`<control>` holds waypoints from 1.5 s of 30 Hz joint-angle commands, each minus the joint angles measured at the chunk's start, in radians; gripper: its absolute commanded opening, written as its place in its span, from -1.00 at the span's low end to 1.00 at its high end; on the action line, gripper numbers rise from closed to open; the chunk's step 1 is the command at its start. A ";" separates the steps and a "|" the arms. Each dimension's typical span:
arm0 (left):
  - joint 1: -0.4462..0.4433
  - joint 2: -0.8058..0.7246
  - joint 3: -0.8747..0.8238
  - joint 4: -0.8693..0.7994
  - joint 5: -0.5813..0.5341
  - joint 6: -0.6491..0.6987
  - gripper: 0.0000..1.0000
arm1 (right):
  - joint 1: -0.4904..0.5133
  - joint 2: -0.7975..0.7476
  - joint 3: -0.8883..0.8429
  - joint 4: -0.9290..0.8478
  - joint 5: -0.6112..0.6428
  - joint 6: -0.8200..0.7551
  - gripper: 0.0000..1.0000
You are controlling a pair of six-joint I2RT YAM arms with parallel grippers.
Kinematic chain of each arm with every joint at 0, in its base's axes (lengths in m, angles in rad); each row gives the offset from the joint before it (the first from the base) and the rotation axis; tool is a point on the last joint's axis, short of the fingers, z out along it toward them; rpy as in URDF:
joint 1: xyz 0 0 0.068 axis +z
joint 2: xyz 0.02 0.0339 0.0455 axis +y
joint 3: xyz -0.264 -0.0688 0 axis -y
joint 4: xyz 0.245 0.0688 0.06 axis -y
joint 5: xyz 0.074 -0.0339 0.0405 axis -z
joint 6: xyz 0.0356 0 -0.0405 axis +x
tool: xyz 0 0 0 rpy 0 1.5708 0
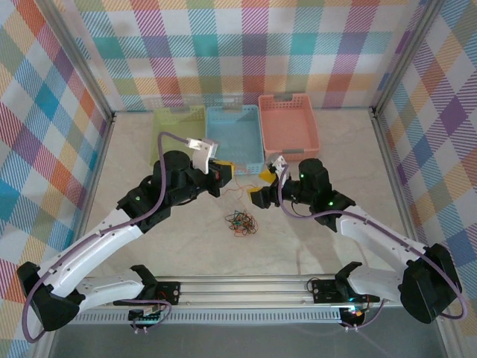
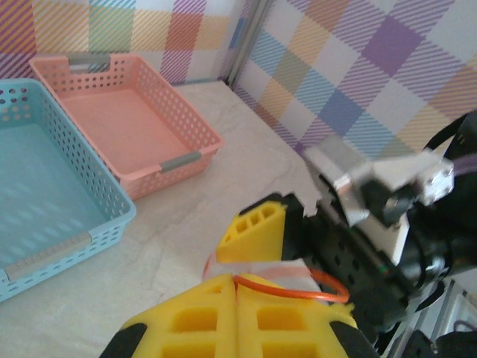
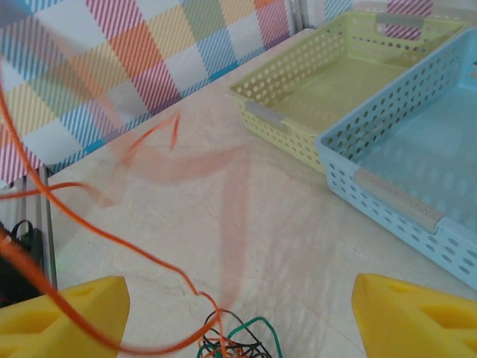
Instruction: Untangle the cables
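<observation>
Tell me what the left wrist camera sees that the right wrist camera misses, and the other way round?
Left wrist, not right wrist: the pink basket, the left gripper shut on the orange cable, and the right arm close beside it.

Right wrist, not left wrist: the green basket, the heap of tangled cables on the table, and the right gripper with its fingers wide apart.

Both: the blue basket, the orange cable and the pale table.
</observation>
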 commanded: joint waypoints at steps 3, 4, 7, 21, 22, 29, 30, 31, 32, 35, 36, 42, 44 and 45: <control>0.001 -0.010 0.069 -0.023 0.003 -0.016 -1.00 | -0.004 0.021 -0.045 0.125 -0.128 -0.059 0.48; 0.001 -0.008 0.075 -0.027 0.006 -0.016 -1.00 | -0.003 0.037 -0.045 0.137 -0.157 -0.059 0.46; 0.001 -0.005 0.087 -0.032 0.015 -0.017 -1.00 | -0.003 0.086 -0.050 0.200 -0.220 -0.053 0.44; 0.002 0.016 0.174 -0.084 0.052 -0.040 -1.00 | 0.015 0.292 -0.015 0.271 -0.270 -0.042 0.27; 0.001 0.015 0.182 -0.084 0.057 -0.047 -1.00 | 0.015 0.302 -0.011 0.268 -0.263 -0.042 0.26; 0.001 0.020 0.243 -0.091 0.092 -0.071 -1.00 | 0.017 0.377 0.007 0.265 -0.235 -0.029 0.16; 0.002 0.021 0.252 -0.096 0.092 -0.074 -1.00 | 0.018 0.387 0.012 0.261 -0.229 -0.024 0.15; 0.001 0.023 0.261 -0.097 0.094 -0.076 -1.00 | 0.018 0.394 0.015 0.258 -0.224 -0.021 0.15; 0.001 0.024 0.268 -0.098 0.095 -0.077 -1.00 | 0.018 0.403 0.019 0.256 -0.218 -0.020 0.14; 0.002 0.032 0.302 -0.106 0.100 -0.079 -1.00 | 0.020 0.430 0.027 0.247 -0.199 -0.013 0.11; 0.001 0.036 0.316 -0.113 0.101 -0.077 -1.00 | 0.020 0.438 0.030 0.243 -0.192 -0.009 0.10; 0.002 0.067 0.380 -0.132 0.115 -0.082 -1.00 | 0.021 0.480 0.052 0.207 -0.172 -0.002 0.08; 0.002 0.074 0.397 -0.136 0.113 -0.080 -1.00 | 0.021 0.489 0.057 0.199 -0.172 -0.002 0.08; 0.001 0.076 0.404 -0.140 0.108 -0.078 -1.00 | 0.021 0.492 0.056 0.203 -0.174 0.000 0.08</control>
